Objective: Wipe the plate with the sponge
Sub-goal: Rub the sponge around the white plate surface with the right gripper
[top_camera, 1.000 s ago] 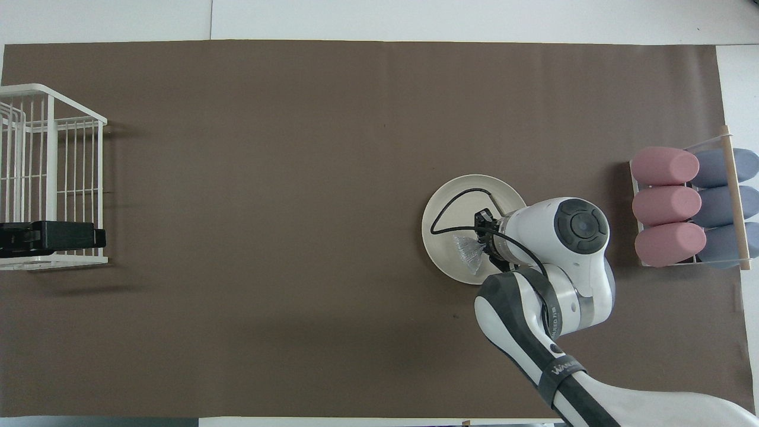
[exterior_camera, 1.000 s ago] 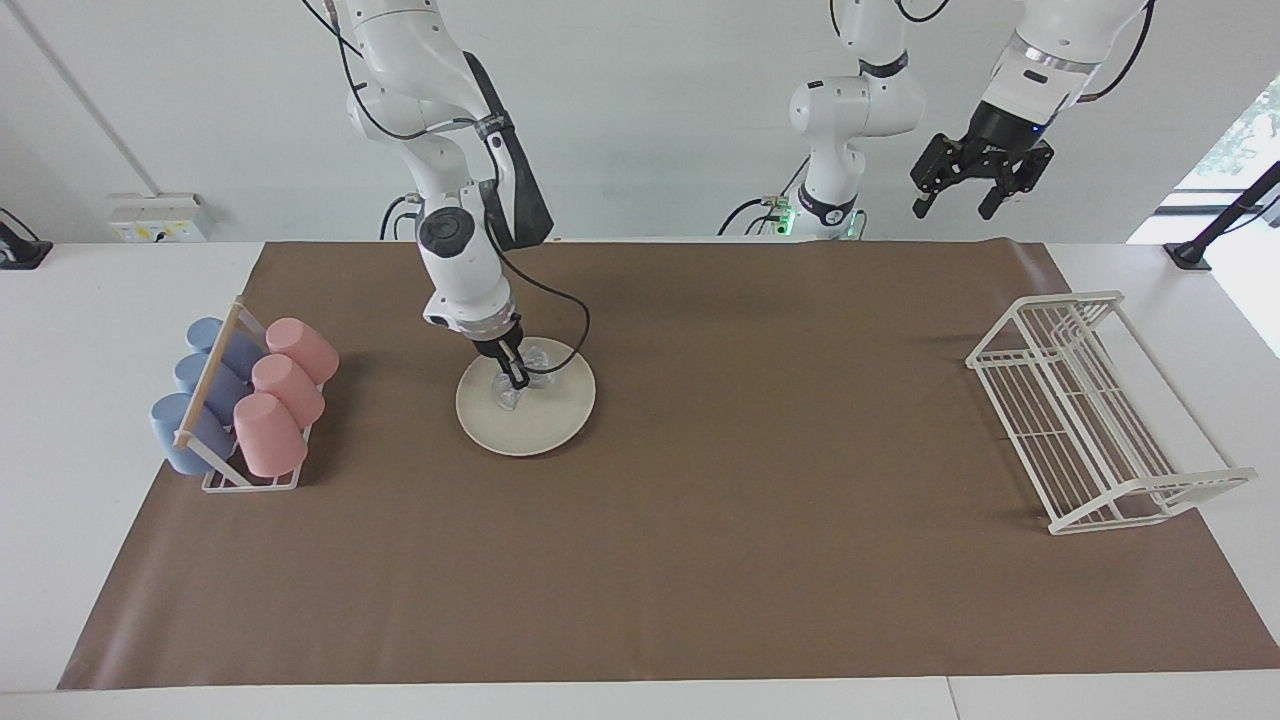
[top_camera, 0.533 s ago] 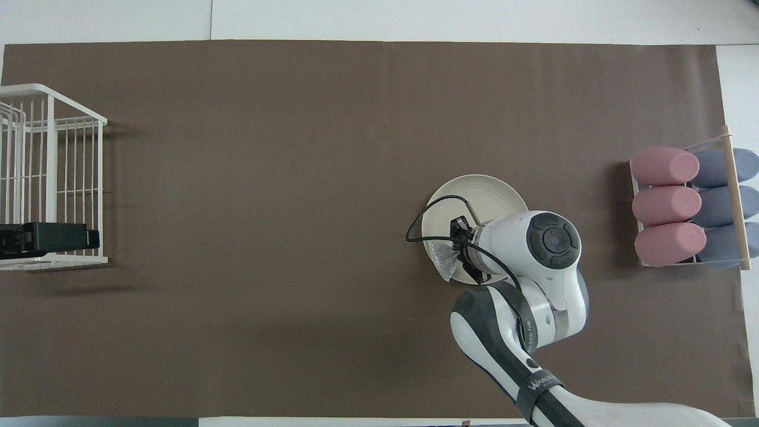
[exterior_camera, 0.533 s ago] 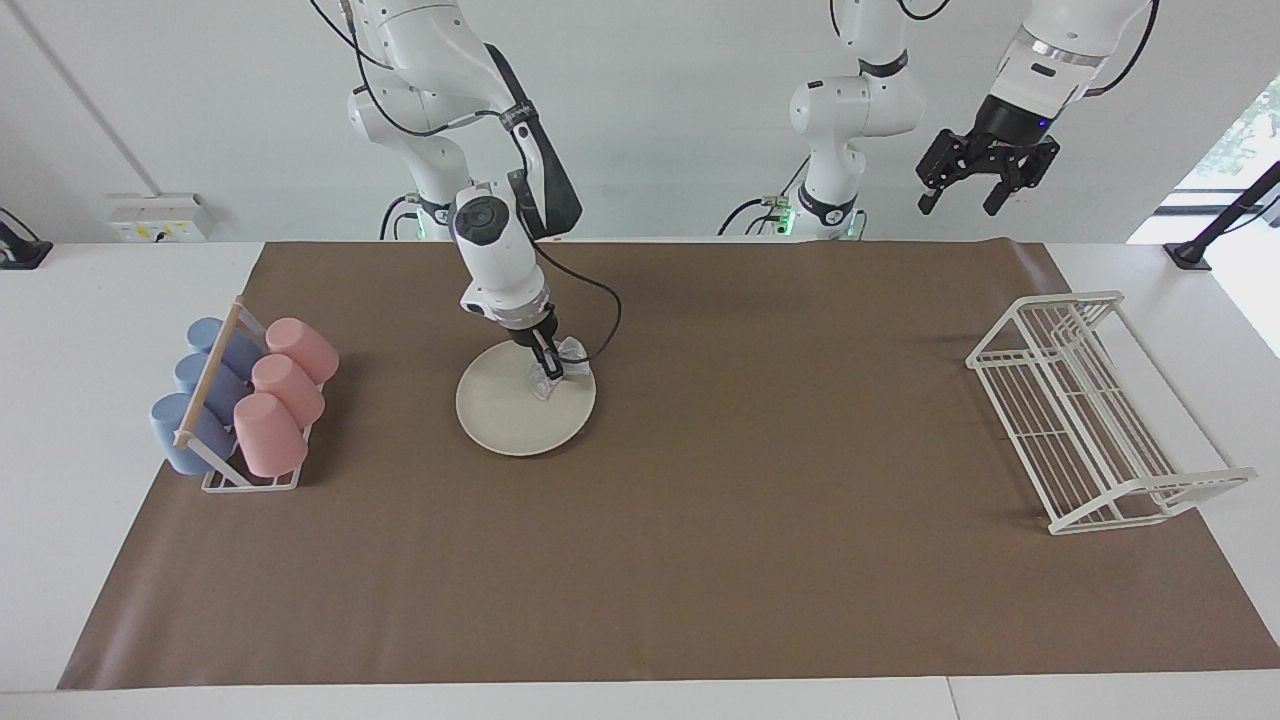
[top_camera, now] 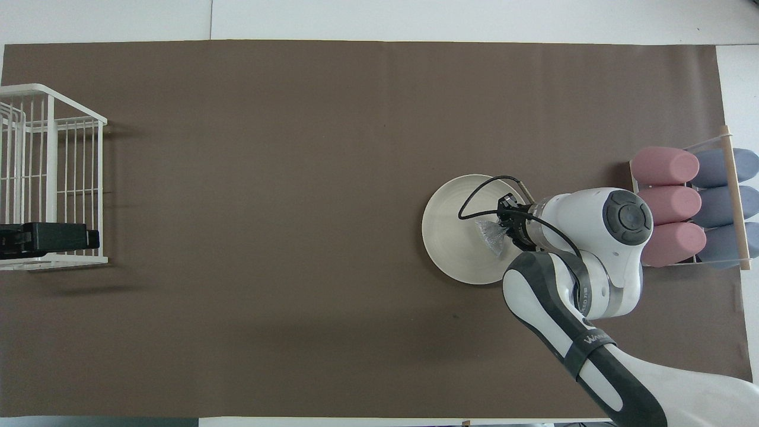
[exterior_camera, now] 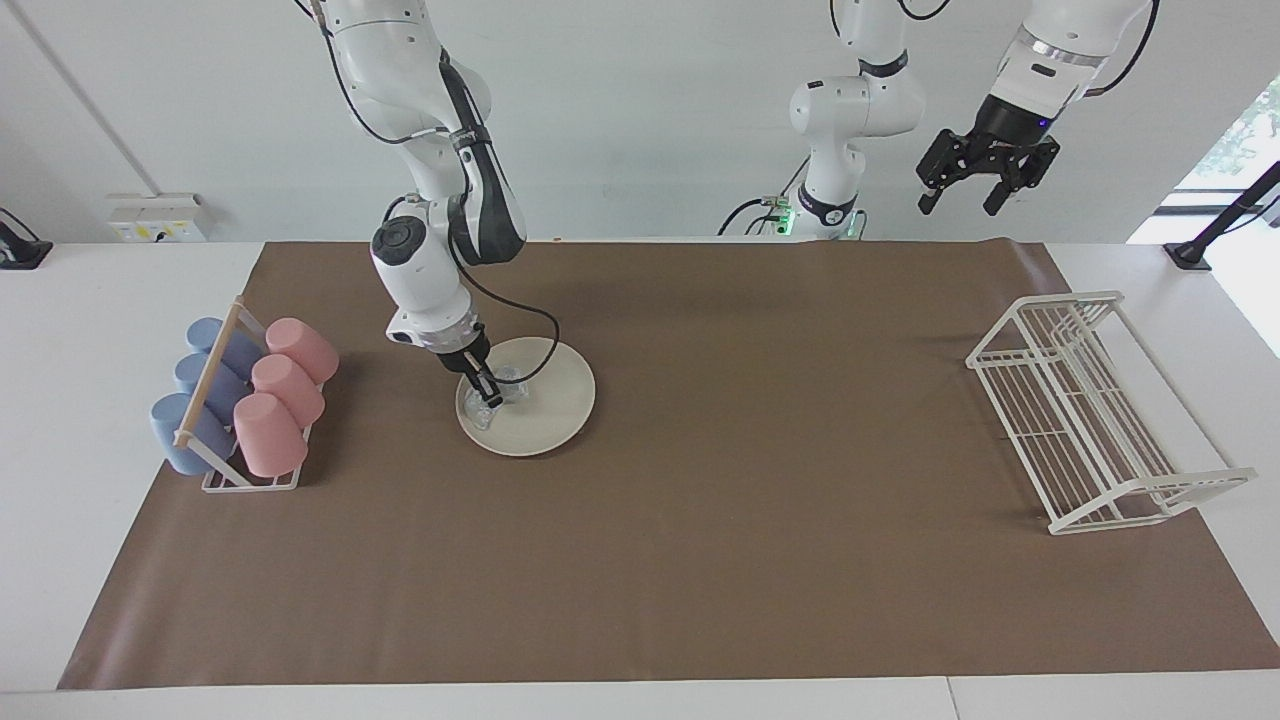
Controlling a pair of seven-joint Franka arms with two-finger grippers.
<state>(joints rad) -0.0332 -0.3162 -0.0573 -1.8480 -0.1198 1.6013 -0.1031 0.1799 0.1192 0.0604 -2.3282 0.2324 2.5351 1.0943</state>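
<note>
The cream-white plate [exterior_camera: 540, 400] [top_camera: 456, 237] lies flat on the brown mat, toward the right arm's end of the table. My right gripper [exterior_camera: 490, 397] [top_camera: 503, 228] is shut on the silvery sponge [exterior_camera: 492, 405] [top_camera: 491, 234] and presses it onto the plate, on the side toward the cup rack. My left gripper [exterior_camera: 967, 198] [top_camera: 95, 238] hangs open and high near the left arm's base, holding nothing; that arm waits.
A rack [exterior_camera: 200, 392] with pink cups [exterior_camera: 287, 388] [top_camera: 664, 204] and blue cups [top_camera: 723, 204] stands beside the plate at the right arm's end. A white wire rack [exterior_camera: 1090, 410] [top_camera: 47, 178] stands at the left arm's end.
My right gripper has swept the sponge across the plate, first toward the left arm's end, then back toward the cup rack. The left arm shifted slightly a second ago, then held still.
</note>
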